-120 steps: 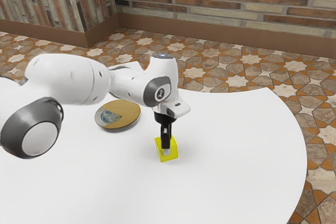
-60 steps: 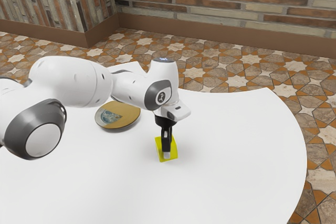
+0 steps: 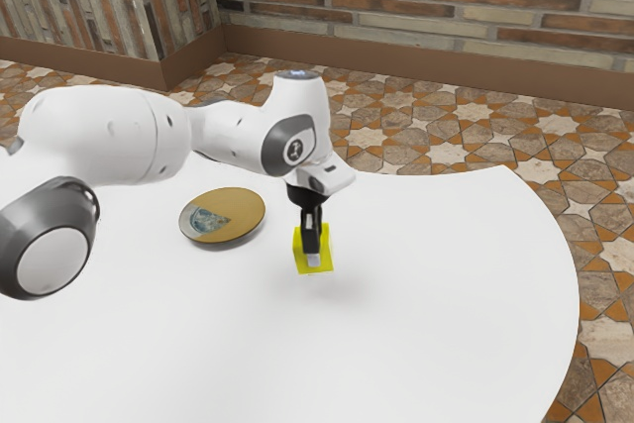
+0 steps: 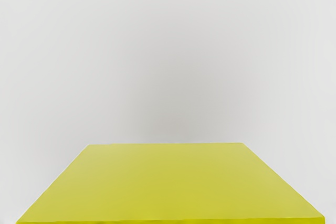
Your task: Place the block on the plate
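In the exterior view my black gripper point(image 3: 313, 258) is shut on the yellow block point(image 3: 325, 263), one finger showing across the block's near face. The block hangs a little above the white table, with a faint shadow below it. Toward the exterior view's left lies the round plate point(image 3: 241, 220), tan with a grey-blue patch, apart from the block. The wrist view has the block's yellow top point(image 4: 168, 182) at its lower edge, close under my hand; the far finger is hidden.
The white table point(image 3: 446, 274) has a curved edge at the exterior view's right. My arm's links reach in from the exterior view's left, behind and beside the plate. A brick wall and patterned floor lie beyond the table.
Over the last half second my hand has risen with the yellow block, lifting it off the table. Before that, the hand settled slightly lower on the block. The plate has stayed put.
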`<move>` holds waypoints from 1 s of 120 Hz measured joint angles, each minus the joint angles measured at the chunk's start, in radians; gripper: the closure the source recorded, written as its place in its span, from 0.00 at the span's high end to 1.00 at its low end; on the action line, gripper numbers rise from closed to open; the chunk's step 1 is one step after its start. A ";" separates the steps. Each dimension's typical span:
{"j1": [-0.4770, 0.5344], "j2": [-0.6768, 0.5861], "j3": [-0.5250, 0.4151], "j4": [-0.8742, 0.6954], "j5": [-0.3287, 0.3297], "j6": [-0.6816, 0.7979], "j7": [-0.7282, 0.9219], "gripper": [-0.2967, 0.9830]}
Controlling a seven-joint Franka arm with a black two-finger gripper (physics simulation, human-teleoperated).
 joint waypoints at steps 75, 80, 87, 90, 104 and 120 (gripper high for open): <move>0.005 -0.060 0.238 0.023 0.031 -0.049 -0.004 0.54; 0.009 -0.060 0.251 0.023 0.033 -0.047 -0.004 0.54; 0.024 -0.060 0.259 0.022 0.036 -0.045 -0.004 0.54; 0.034 -0.061 0.260 0.021 0.038 -0.044 -0.004 0.54; 0.079 -0.070 0.261 0.014 0.046 -0.038 -0.004 0.54; 0.129 -0.084 0.261 0.001 0.059 -0.033 -0.003 0.54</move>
